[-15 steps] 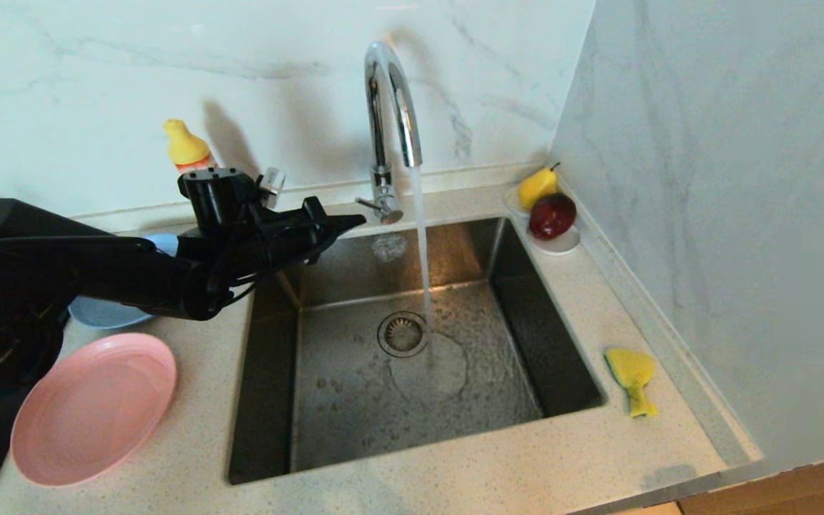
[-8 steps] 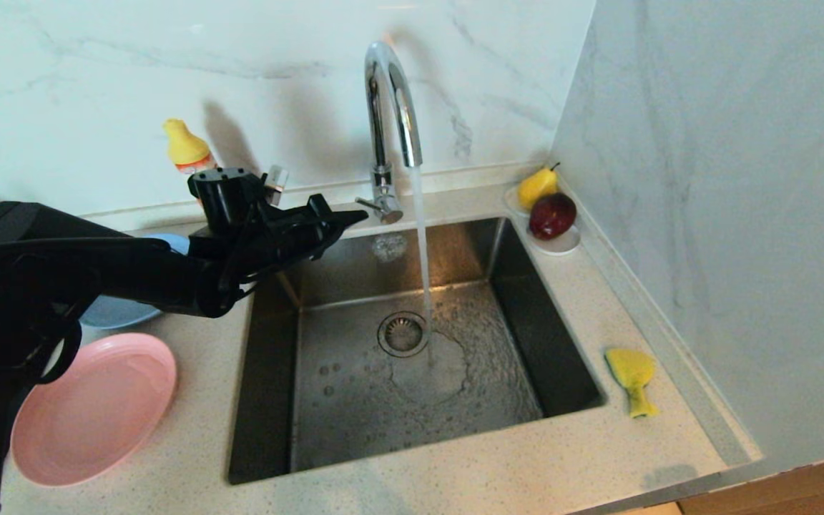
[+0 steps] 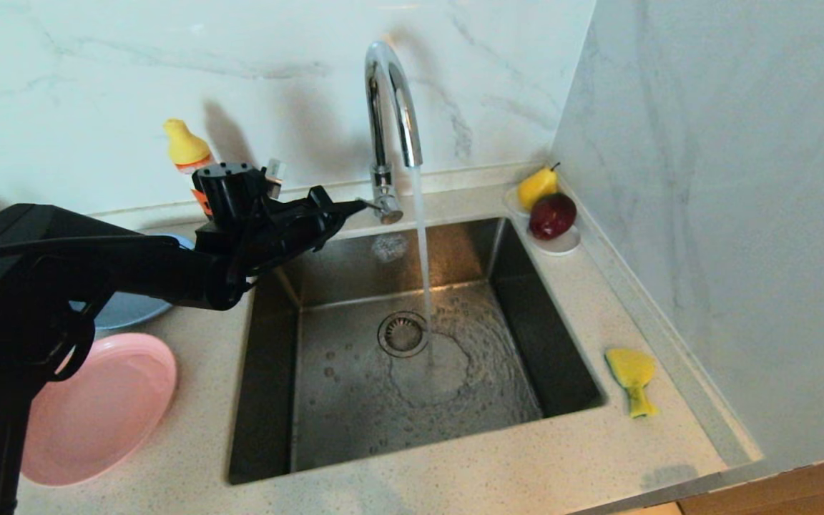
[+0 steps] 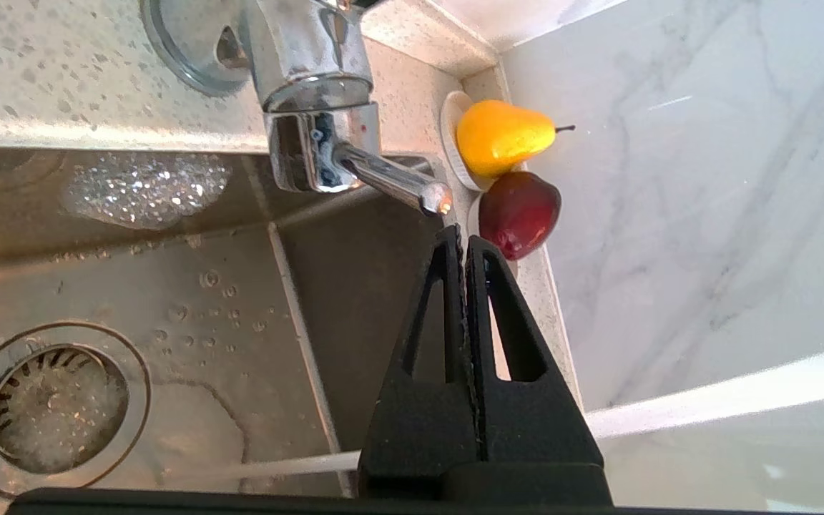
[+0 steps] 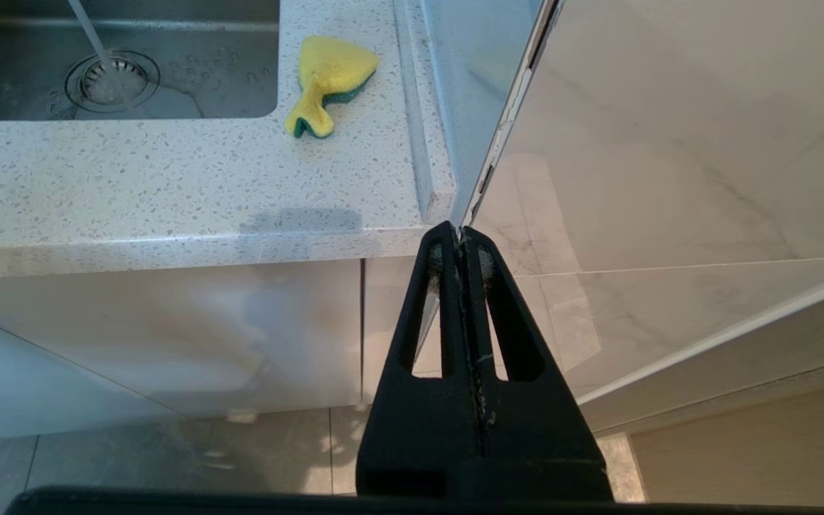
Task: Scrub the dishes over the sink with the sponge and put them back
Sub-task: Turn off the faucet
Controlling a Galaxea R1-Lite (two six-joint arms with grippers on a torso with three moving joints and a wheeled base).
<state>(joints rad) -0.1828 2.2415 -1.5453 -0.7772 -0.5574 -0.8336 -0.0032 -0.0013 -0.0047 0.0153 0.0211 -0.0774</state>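
Observation:
My left gripper [image 3: 360, 206] is shut and empty, its tip right at the tap's side lever [image 3: 373, 204], which also shows as a chrome lever [image 4: 390, 182] just past the gripper [image 4: 460, 232]. Water runs from the tap [image 3: 390, 86] into the sink [image 3: 412, 372]. The pink plate [image 3: 108, 408] lies on the counter left of the sink. Behind it the blue plate [image 3: 133, 307] is mostly hidden by my left arm. The bent yellow sponge [image 3: 631, 375] lies on the counter right of the sink, the same sponge [image 5: 327, 82] in the right wrist view. My right gripper [image 5: 460, 236] hangs shut higher than the counter top.
A yellow pear [image 3: 537, 186] and a dark red apple [image 3: 552, 214] rest on a small white saucer [image 3: 562, 247] in the back right corner. A yellow-capped bottle [image 3: 187, 146] stands against the back wall. A marble side wall [image 3: 727, 214] bounds the counter on the right.
My left arm has reached further right and slightly up, bringing its shut gripper tip to the tap lever. It now covers more of the blue plate. Water keeps running.

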